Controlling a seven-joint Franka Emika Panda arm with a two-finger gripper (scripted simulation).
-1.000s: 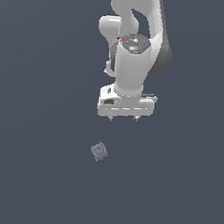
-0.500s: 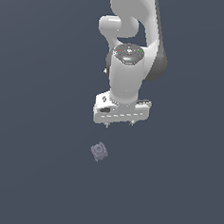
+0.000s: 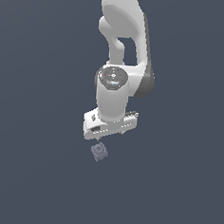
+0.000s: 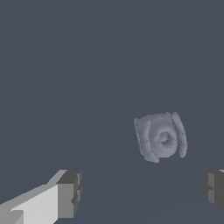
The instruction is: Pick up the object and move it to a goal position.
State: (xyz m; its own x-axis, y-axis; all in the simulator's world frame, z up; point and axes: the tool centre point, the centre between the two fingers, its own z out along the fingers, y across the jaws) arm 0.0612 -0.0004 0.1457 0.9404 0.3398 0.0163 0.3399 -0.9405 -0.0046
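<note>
On a plain dark slate-blue surface (image 3: 37, 174), the lumpy grey-lavender object (image 3: 99, 152), its ring-like mark facing up, lies just below the white arm's (image 3: 122, 48) gripper (image 3: 113, 134), whose jaws stand wide apart, untouched by either dark pad (image 4: 70, 194).

You've got bare flat ground (image 3: 37, 174) all round the object (image 3: 99, 152), w/ nothing beside it on any side, and only the gripper (image 3: 110, 133) itself sits close, just above it, jaws spread wide w/ the chunk off-centre, apart from both fingers (image 4: 70, 194) in the wrist view.
</note>
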